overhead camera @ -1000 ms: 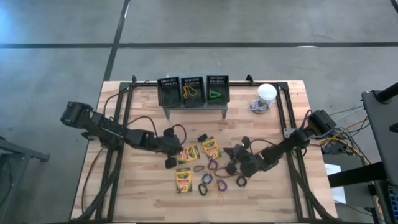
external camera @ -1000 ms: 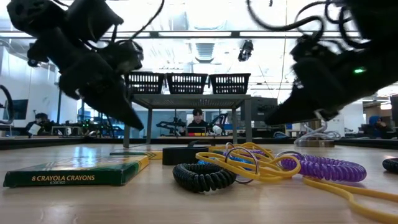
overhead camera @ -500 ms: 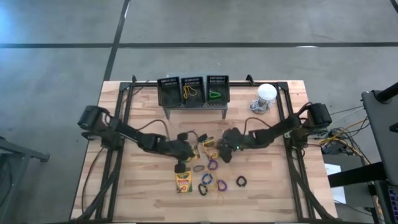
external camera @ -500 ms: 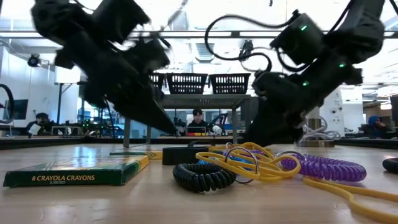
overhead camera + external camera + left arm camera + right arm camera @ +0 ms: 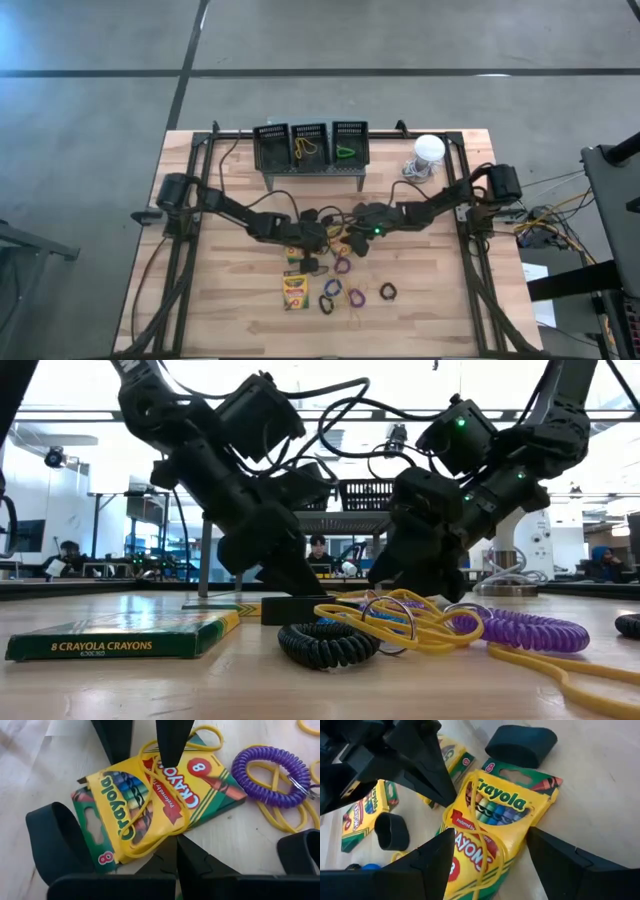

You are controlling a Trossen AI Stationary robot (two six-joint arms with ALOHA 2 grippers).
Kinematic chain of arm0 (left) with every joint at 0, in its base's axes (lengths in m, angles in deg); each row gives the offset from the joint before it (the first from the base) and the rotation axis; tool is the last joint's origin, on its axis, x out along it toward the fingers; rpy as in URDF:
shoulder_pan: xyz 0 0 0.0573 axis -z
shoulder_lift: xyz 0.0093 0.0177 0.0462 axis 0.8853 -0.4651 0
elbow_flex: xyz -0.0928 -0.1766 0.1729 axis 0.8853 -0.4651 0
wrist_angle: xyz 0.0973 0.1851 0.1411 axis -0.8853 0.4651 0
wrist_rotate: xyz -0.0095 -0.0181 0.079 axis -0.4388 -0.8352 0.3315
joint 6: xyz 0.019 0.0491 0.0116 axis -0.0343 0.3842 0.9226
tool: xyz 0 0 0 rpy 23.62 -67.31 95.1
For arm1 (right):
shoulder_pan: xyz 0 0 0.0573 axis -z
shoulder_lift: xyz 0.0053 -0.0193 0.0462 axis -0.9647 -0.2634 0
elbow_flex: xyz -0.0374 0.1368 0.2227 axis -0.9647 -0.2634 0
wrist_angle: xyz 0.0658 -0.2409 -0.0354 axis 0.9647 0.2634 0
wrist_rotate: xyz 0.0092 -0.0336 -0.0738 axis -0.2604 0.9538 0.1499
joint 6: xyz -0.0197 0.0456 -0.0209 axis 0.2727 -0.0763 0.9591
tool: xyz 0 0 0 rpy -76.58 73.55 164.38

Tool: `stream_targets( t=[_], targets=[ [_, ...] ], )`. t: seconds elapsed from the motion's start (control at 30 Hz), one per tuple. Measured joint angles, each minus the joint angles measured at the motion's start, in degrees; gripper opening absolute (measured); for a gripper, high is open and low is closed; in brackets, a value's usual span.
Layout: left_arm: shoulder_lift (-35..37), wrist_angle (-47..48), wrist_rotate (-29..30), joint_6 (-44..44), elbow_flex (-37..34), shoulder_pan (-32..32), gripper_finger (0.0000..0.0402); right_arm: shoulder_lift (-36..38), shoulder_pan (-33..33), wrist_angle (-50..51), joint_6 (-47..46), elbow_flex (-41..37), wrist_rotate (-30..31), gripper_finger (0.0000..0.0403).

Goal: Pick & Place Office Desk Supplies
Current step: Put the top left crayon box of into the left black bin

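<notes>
both arms meet mid-table over a yellow-and-green cardboard crayon box (image 5: 155, 805) lying flat on the wooden table (image 5: 230, 310) with a thin yellow rubber band (image 5: 150, 827) lying loose on top of it. the left gripper (image 5: 170, 851) has its jaws pressed together, tips at the box edge. the right gripper (image 5: 490, 845) straddles the box with jaws spread wide, not pinching anything. a purple coiled elastic loop (image 5: 272, 775) sits just beside the box.
</notes>
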Motion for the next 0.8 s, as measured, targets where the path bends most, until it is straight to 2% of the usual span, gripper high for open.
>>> stream_targets(
  t=[0.2,0.57,0.8],
  targets=[
    [0.23,-0.10,0.04,-0.28,-0.24,-0.07,0.0005,1.14,0.04,1.06,1.27,0.62,-1.30,0.0245],
    [0.14,-0.82,0.55,-0.65,-0.31,-0.09,0.0005,10.02,-1.36,-0.49,2.58,-0.42,-3.62,0.0227],
    [0.05,-1.73,1.18,-0.80,-0.34,-0.18,0.0006,9.04,-4.57,1.09,2.36,0.54,1.30,0.0226]
  ],
)
